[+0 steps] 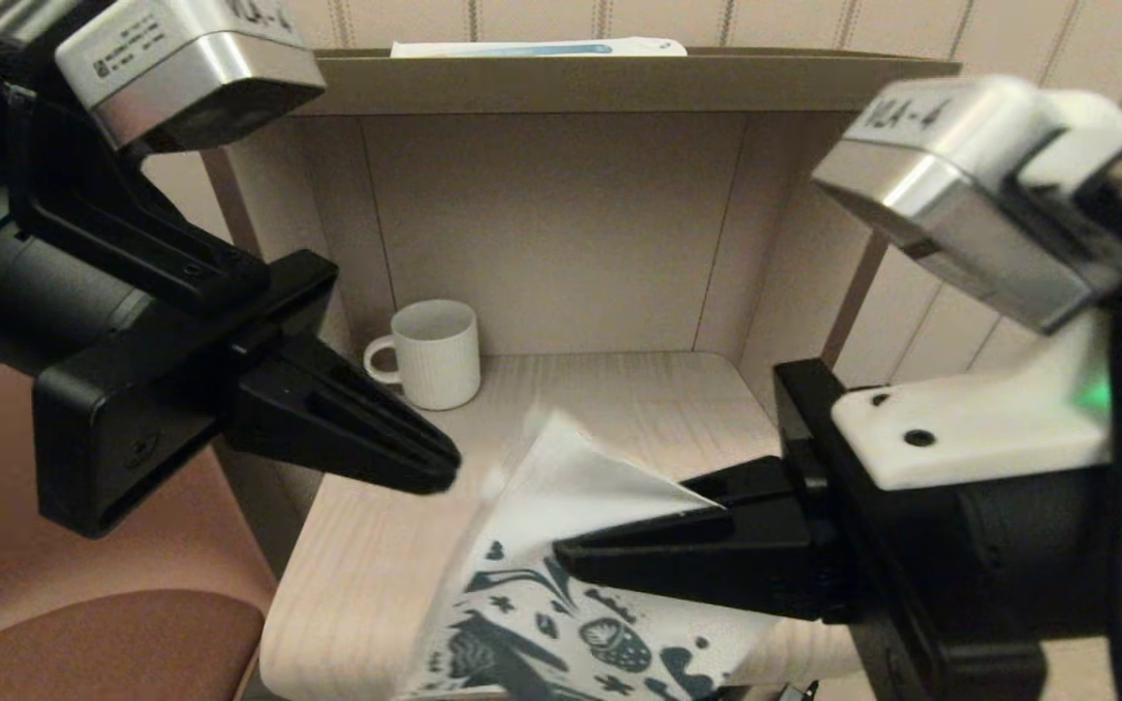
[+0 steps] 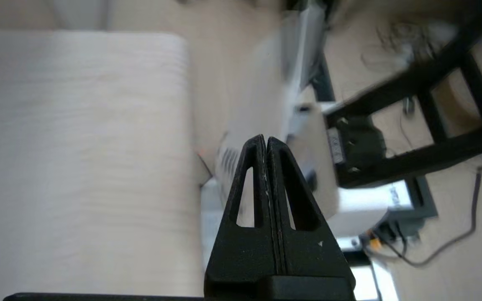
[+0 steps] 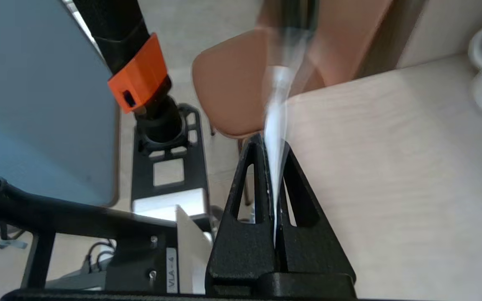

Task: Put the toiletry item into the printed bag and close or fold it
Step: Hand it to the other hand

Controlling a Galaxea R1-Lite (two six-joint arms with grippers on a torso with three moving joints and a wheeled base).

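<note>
At the left of the head view, the left claw [image 1: 434, 472] hung above the tabletop [image 1: 366, 574] with its jaws pressed fully together and nothing between them, its tip just beside the raised upper edge of the printed bag [image 1: 561, 545]. Behind it, in the alcove, a white mug [image 1: 434, 352] stood well apart from the work. At centre, the bag was lifted and tilted off the tabletop's near edge. To the right, the right claw [image 1: 580, 563] was clamped on the bag's film, the right wrist view confirming the thin white sheet pinched between its jaws. The toiletry item could not be seen in any view; whether it already lay inside could not be told. Judgement: the fold or closure appeared to be in hand. It would go best with the right grip held firm while the left claw pressed the free edge down flat.
</note>
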